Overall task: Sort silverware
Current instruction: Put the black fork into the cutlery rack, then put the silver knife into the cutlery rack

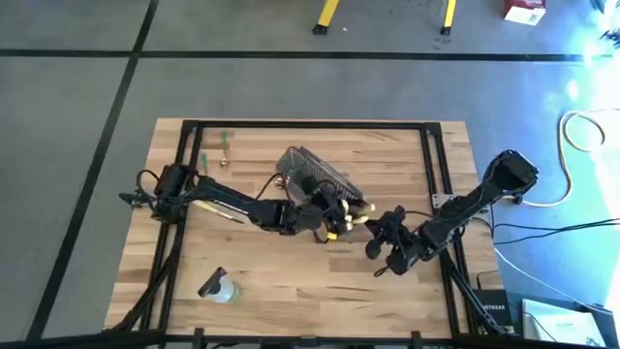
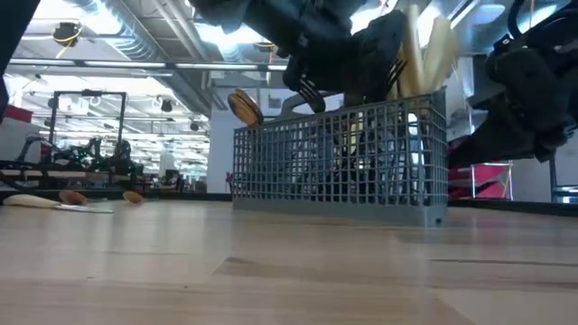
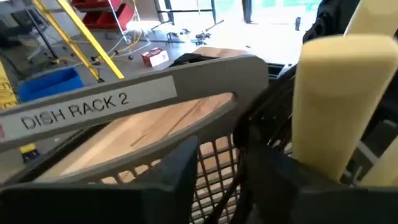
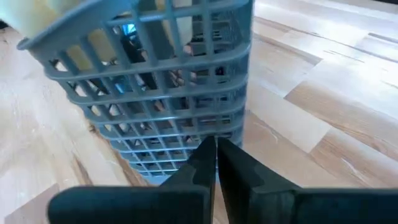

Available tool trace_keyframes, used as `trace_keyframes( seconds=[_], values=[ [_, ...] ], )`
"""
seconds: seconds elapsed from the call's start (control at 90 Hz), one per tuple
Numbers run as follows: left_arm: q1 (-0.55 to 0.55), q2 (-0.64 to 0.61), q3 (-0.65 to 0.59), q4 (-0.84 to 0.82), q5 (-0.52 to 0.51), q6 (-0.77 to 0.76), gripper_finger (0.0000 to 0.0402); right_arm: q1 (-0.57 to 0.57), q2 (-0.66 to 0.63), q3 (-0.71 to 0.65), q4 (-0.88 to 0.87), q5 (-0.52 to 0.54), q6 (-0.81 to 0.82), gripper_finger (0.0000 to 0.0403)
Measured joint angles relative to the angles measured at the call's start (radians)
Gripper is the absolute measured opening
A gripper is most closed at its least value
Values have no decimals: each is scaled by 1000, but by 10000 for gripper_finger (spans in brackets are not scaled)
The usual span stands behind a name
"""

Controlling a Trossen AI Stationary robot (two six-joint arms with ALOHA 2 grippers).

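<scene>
In the centre of the high view, the left gripper (image 1: 325, 208) hung over the near end of the grey wire-mesh basket (image 1: 308, 173), which stood on the wooden counter (image 1: 291, 281). Its wrist view looked obliquely across at a pale tan flat utensil handle (image 3: 333, 99) standing in the basket beside the handle bar labelled "DISH RACK 2" (image 3: 93, 109). Whether its fingers were clamped on that handle or parted around it could not be told. The low view showed more pale tan handles (image 2: 424, 54) and black utensils (image 2: 312, 90) rising above the basket rim at the upper middle of the frame. The right gripper (image 1: 387, 254) waited just to the lower right of the basket in the high view, and its wrist view showed its fingers (image 4: 199, 165) pressed together, holding nothing, aimed at the basket wall. Loose pieces lay well apart on the counter: small green utensils (image 1: 221, 145) in the upper left of the high view and a pale utensil (image 2: 36, 201) at the far left of the low view. A small clear bottle (image 1: 219, 288) lay in the lower left. The step in hand appeared to be placing or drawing a tan piece at the basket. The next move would likely call for a straight vertical motion, keeping the handle clear of the mesh and its neighbours.
</scene>
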Motion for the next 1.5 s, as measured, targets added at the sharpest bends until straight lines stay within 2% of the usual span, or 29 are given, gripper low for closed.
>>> trace_keyframes(
  seconds=[0.133, 0.333, 0.456, 0.622, 0.767, 0.889, 0.956, 1.178, 1.367, 1.5],
  values=[
    [-37, -46, -2, 3, -5, 121, 160, 0, 0, 0, -2, 0, -11, 0],
    [-72, -129, -1, -94, -99, 198, 183, 0, 0, 0, -3, -38, -41, 1],
    [-76, -199, -1, -339, -128, 100, 190, 3, 0, 0, 2, -73, -43, 7],
    [-76, -298, 0, -896, -117, -172, 192, 52, 0, 0, 13, -79, -43, 40],
    [-52, -356, 0, -1307, 2, -343, 192, 84, 0, 0, 13, -70, -51, 80],
    [-2, -368, 0, -1561, 122, -429, 192, 102, 0, 0, 11, -69, -57, 105],
    [17, -369, 0, -1646, 173, -435, 192, 111, 0, 0, 11, -63, -57, 112],
    [93, -369, -33, -1682, 429, -265, 188, 121, 0, 0, 13, -43, -77, 117],
    [189, -367, -284, -1694, 607, -173, 169, 121, 0, 0, 11, -45, -79, 117],
    [248, -321, -425, -1682, 632, -198, 164, 118, 0, 0, 12, -44, -102, 117]
  ],
)
